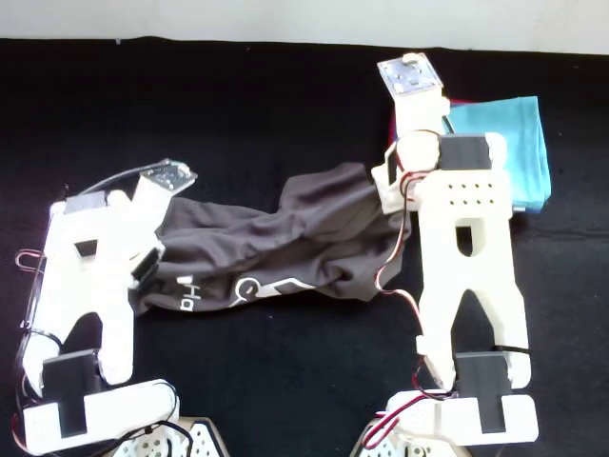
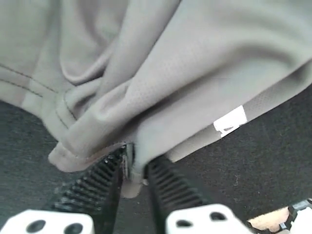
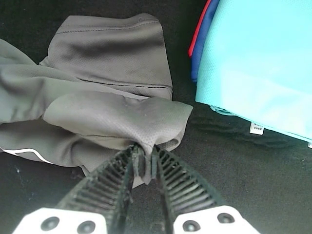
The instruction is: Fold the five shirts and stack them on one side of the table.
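Note:
A dark grey shirt (image 1: 285,243) with white print lies crumpled and stretched across the middle of the black table (image 1: 238,105) between the two arms. My left gripper (image 2: 134,163) is shut on a bunched fold of the grey shirt (image 2: 185,73) at its left end. My right gripper (image 3: 143,158) is shut on a pinch of the grey shirt (image 3: 112,112) at its right end. A folded turquoise shirt (image 1: 509,143) tops a stack at the back right, beside the right arm. The turquoise shirt (image 3: 258,63) lies over a blue and a red layer (image 3: 200,39).
The white arm bodies and their bases (image 1: 95,409) stand along the front edge. Red and black cables (image 1: 400,276) hang by the right arm. The table's back edge (image 1: 285,40) meets a pale wall.

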{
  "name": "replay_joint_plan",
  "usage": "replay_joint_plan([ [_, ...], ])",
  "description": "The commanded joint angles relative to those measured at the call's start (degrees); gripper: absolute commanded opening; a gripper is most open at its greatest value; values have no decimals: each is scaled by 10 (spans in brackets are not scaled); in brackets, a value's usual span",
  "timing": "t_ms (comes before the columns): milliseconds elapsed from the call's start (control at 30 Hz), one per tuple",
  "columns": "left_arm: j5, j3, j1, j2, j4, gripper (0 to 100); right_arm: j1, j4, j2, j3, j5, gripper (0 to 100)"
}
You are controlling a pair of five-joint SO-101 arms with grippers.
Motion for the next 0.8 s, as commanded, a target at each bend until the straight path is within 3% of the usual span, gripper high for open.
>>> replay_joint_plan([
  [0, 13, -51, -7, -48, 47, 8, 7, 1, -14, -50, -6, 5],
  [233, 26, -159, -21, -167, 156, 9, 7, -2, -27, -195, -6, 5],
  [467, 34, -250, -52, -298, 200, 9, 7, 5, -30, -361, -4, 5],
  [767, 34, -360, -99, -407, 240, 9, 7, 130, -31, -603, 8, 5],
])
